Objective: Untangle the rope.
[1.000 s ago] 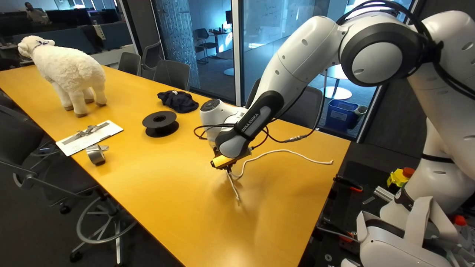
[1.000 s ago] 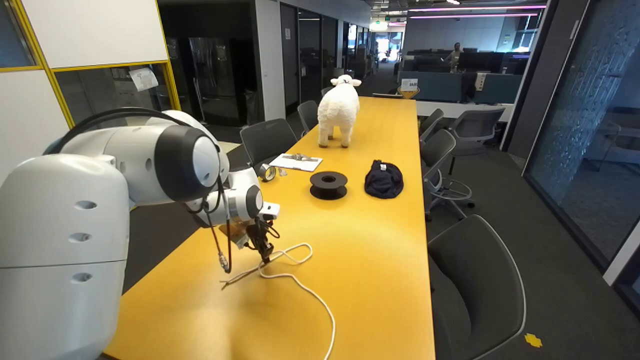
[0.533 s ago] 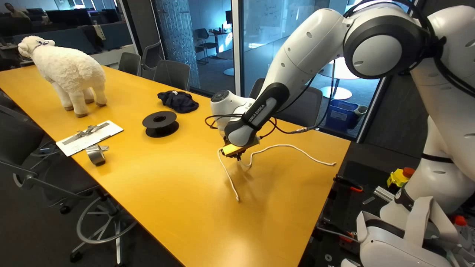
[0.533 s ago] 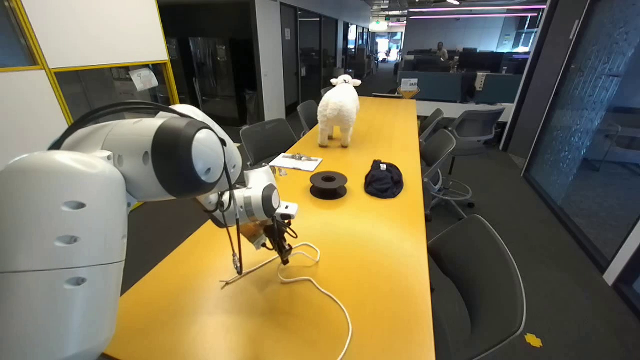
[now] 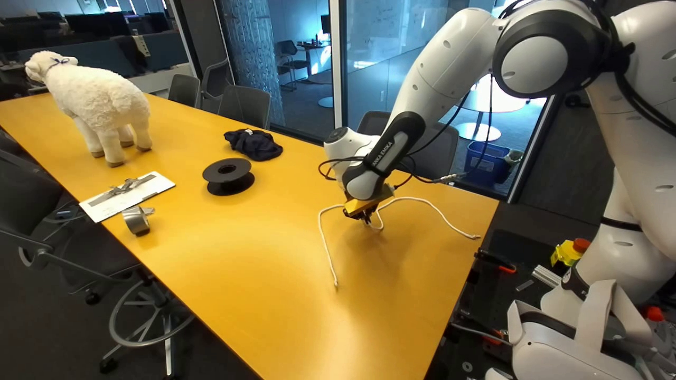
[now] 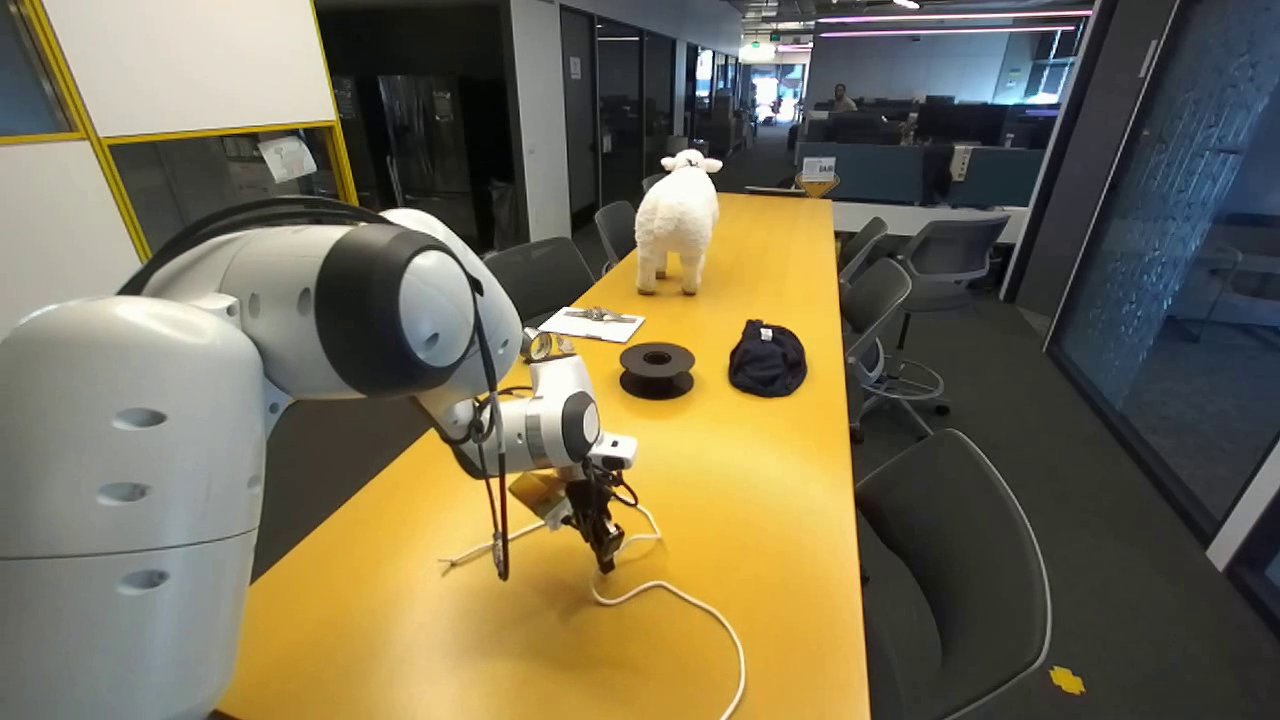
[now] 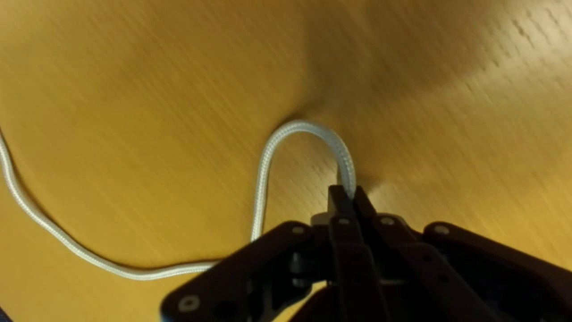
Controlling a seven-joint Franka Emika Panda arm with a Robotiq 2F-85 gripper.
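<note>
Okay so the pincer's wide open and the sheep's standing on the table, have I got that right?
Not quite: the wrist view shows the pincer shut on the rope, not open. The sheep is standing on the table, as you say.

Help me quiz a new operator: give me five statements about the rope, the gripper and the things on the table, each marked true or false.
1. The gripper is shut on the braided white rope. True.
2. The rope is gripped at one of its ends. False: it is pinched partway along, and both ends rest on the wooden table.
3. The black spool is nearer the gripper than the plush sheep is. True.
4. The plush sheep lies on its side. False: it stands on its legs.
5. The dark blue cap lies apart from the black spool. True.
</note>
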